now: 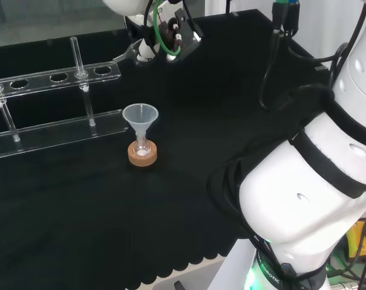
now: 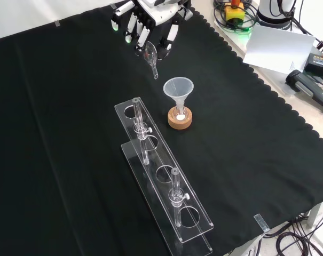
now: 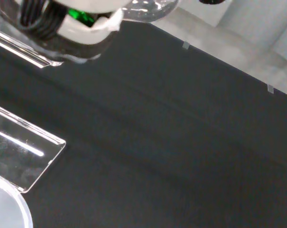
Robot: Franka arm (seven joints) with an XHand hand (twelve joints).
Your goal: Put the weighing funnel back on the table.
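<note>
My black and white hand (image 2: 148, 24) pinches the small clear weighing funnel (image 2: 151, 56), stem tilted down over bare black cloth (image 2: 70, 106), probably ready for lowering.

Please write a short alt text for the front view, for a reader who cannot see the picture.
At the top of the view, the hand holds the weighing funnel in its curled fingers, stem pointing down toward the black cloth. Below it, the funnel stands in a small flask on a cork ring, beside a clear tube rack.
</note>
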